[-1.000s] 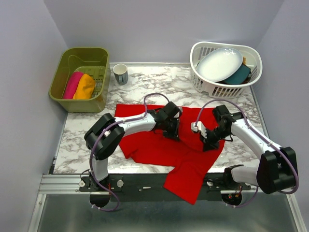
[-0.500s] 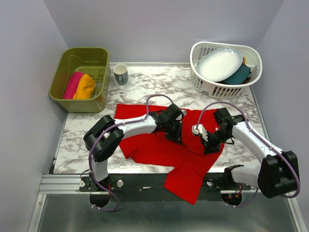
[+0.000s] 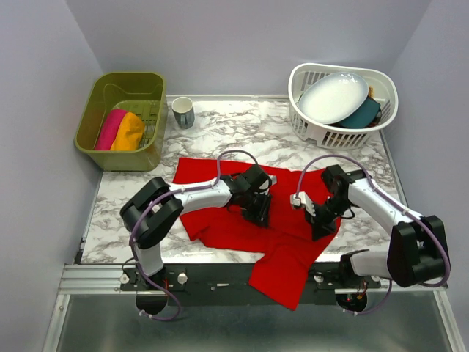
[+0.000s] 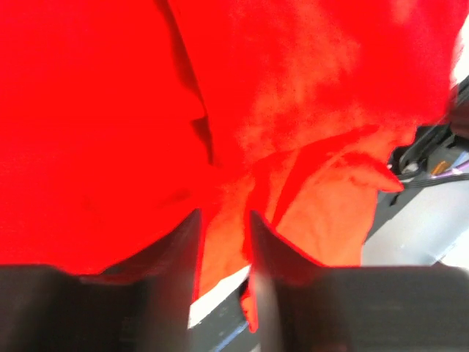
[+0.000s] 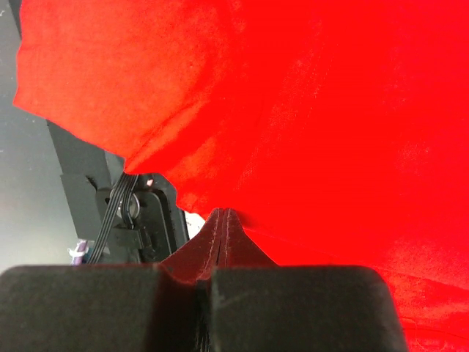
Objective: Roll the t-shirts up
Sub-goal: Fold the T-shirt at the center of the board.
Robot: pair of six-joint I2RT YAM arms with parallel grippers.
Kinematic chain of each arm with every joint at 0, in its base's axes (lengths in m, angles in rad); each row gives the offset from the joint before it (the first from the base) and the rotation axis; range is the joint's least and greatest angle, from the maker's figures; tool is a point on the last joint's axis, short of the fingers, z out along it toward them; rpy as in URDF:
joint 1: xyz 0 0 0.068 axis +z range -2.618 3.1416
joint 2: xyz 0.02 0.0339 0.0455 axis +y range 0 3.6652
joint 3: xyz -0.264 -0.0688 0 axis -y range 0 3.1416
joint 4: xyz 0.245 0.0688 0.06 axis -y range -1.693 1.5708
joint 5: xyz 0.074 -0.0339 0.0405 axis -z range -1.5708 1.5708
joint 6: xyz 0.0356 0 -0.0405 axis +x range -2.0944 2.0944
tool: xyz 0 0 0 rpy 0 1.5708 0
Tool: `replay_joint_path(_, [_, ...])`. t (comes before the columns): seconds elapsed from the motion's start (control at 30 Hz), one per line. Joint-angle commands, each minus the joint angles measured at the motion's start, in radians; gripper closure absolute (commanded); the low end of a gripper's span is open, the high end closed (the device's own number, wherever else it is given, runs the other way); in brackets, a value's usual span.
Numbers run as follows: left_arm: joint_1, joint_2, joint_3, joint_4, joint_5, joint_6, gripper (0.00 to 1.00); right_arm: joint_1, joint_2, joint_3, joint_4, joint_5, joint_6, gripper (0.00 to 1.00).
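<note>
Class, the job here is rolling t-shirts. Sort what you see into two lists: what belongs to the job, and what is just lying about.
Belongs to the job: red t-shirt; pink t-shirt and orange t-shirt in the green bin.
Just lying about: mug; white basket; white plate and teal dish inside it.

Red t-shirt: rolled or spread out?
Spread out, not rolled: the red t-shirt lies rumpled and mostly flat across the table, one part hanging over its near edge. No rolled section shows.

Hemmed by green bin [image 3: 123,159] far left, white basket [image 3: 322,136] far right — open marble [image 3: 234,125] between, past the red t-shirt [image 3: 220,227].
</note>
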Motion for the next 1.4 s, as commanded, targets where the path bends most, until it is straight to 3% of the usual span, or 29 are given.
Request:
replay_joint_path(0.0, [0.018, -0.090, -0.003, -0.006, 0.031, 0.096, 0.55, -0.003, 0.035, 0.056, -0.119, 0.013, -0.034, 0.71])
replay_joint_path(0.13, [0.088, -0.156, 0.041, -0.022, -0.031, 0.184, 0.55, -0.058, 0.009, 0.199, -0.183, -0.076, 0.003, 0.65])
replay_joint_path(0.23, [0.160, -0.168, 0.098, -0.025, -0.120, 0.309, 0.54, -0.115, 0.029, 0.300, -0.075, -0.111, 0.098, 0.64])
replay_joint_path(0.27, [0.174, -0.165, 0.111, -0.027, -0.177, 0.354, 0.54, -0.119, 0.032, 0.336, -0.023, -0.064, 0.183, 0.64])
replay_joint_path(0.4, [0.251, -0.130, 0.132, -0.047, -0.273, 0.612, 0.58, -0.121, 0.019, 0.320, 0.249, 0.077, 0.274, 0.64])
replay_joint_path(0.6, [0.436, -0.081, 0.131, -0.096, -0.370, 0.744, 0.76, -0.119, 0.149, 0.332, 0.488, 0.254, 0.302, 0.66])
replay_joint_path(0.77, [0.547, -0.006, 0.206, -0.095, -0.440, 0.874, 0.88, -0.110, 0.264, 0.361, 0.654, 0.367, 0.294, 0.74])
replay_joint_path(1.0, [0.625, 0.111, 0.275, -0.076, -0.470, 0.928, 0.93, -0.098, 0.430, 0.427, 0.753, 0.551, 0.185, 0.81])
replay_joint_path(1.37, [0.633, 0.209, 0.298, -0.122, -0.519, 0.939, 1.00, -0.098, 0.505, 0.384, 0.731, 0.654, 0.070, 0.84])
